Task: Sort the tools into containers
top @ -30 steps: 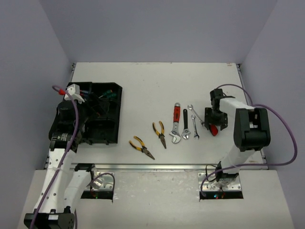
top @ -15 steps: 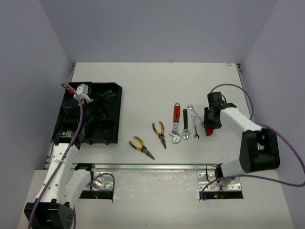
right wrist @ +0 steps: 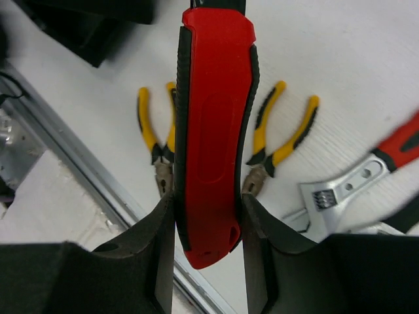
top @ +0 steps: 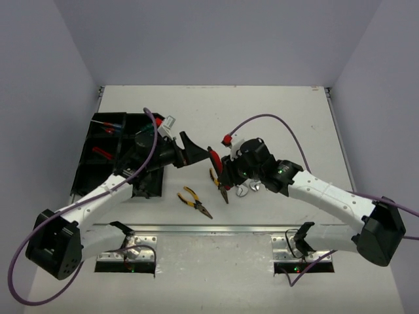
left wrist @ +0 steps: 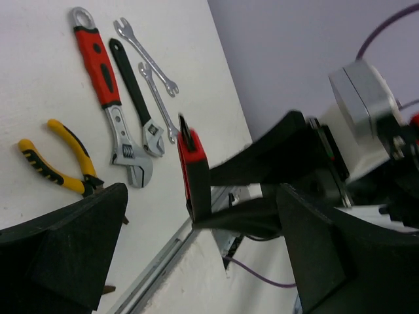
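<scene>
Clamping a red tool with black edging [right wrist: 213,131] between the padded fingers [right wrist: 157,261] of the right gripper [right wrist: 206,209]: jaws narrowed to handle width, pads pressed against both black edges. Holding this tool off the white table [top: 262,111], over mid-table, near the right side of the black plastic organizer tray [top: 85,173]. Presenting the left gripper [top: 190,152] spread wide, gripping nothing, tips pointed at the raised tool and close to it. Shown clearly from the left wrist only: red-handled adjustable wrench [left wrist: 108,98], black-handled adjustable wrench [left wrist: 131,85] and two slim silver open-ended spanners [left wrist: 147,57], lying side by side on the table; mostly hidden behind the right gripper from above. Shown from the right wrist only: pad contact along the handle, above two pairs of yellow-handled pliers [right wrist: 145,124] lying on the table. Shown from above only: tray compartments containing a red-handled tool [top: 101,154] and green-handled screwdrivers [top: 148,129].
</scene>
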`<state>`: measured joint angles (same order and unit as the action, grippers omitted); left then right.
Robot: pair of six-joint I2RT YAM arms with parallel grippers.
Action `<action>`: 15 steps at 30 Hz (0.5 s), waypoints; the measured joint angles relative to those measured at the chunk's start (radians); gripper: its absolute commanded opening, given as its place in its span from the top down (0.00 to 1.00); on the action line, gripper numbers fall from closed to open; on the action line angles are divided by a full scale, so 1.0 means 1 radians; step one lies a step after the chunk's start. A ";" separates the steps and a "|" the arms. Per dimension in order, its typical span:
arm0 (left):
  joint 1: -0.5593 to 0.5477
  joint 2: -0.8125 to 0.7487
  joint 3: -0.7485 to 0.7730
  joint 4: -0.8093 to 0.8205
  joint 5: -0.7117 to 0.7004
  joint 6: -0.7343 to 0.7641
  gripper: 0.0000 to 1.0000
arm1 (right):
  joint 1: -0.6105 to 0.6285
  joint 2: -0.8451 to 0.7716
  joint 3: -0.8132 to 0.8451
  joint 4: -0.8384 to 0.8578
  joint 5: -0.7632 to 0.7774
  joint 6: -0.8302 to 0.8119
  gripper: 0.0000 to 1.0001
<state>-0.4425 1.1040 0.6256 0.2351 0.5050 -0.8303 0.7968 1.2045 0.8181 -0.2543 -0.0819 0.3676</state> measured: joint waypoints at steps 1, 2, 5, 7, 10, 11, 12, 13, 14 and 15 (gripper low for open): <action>-0.016 0.017 0.010 0.007 -0.021 -0.007 0.17 | 0.020 0.002 0.003 0.014 -0.006 -0.001 1.00; -0.029 0.033 0.020 0.009 -0.042 -0.012 0.21 | 0.036 0.006 0.008 0.026 -0.008 -0.001 1.00; -0.055 0.063 0.033 0.005 -0.113 -0.020 0.47 | 0.062 0.015 0.025 0.046 -0.009 -0.001 1.00; -0.066 0.073 0.033 0.000 -0.141 -0.029 0.66 | 0.072 0.016 0.039 0.050 -0.007 0.001 1.00; -0.077 0.082 0.035 0.002 -0.168 -0.040 0.91 | 0.076 0.017 0.054 0.052 0.004 0.003 1.00; -0.084 0.084 0.038 0.006 -0.176 -0.049 0.99 | 0.076 0.020 0.058 0.047 0.013 0.002 1.00; -0.091 0.086 0.042 0.009 -0.185 -0.057 0.99 | 0.077 0.024 0.061 0.043 0.023 0.001 0.97; -0.100 0.090 0.049 0.008 -0.196 -0.059 1.00 | 0.080 0.033 0.065 0.039 0.035 -0.002 0.93; -0.108 0.093 0.056 0.006 -0.207 -0.061 1.00 | 0.083 0.042 0.069 0.036 0.047 -0.005 0.80; -0.112 0.098 0.060 0.001 -0.221 -0.059 1.00 | 0.084 0.049 0.073 0.035 0.053 -0.004 0.45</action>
<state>-0.5547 1.2016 0.6859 0.2358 0.2841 -0.8888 0.8806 1.2537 0.8910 -0.2194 -0.0290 0.3635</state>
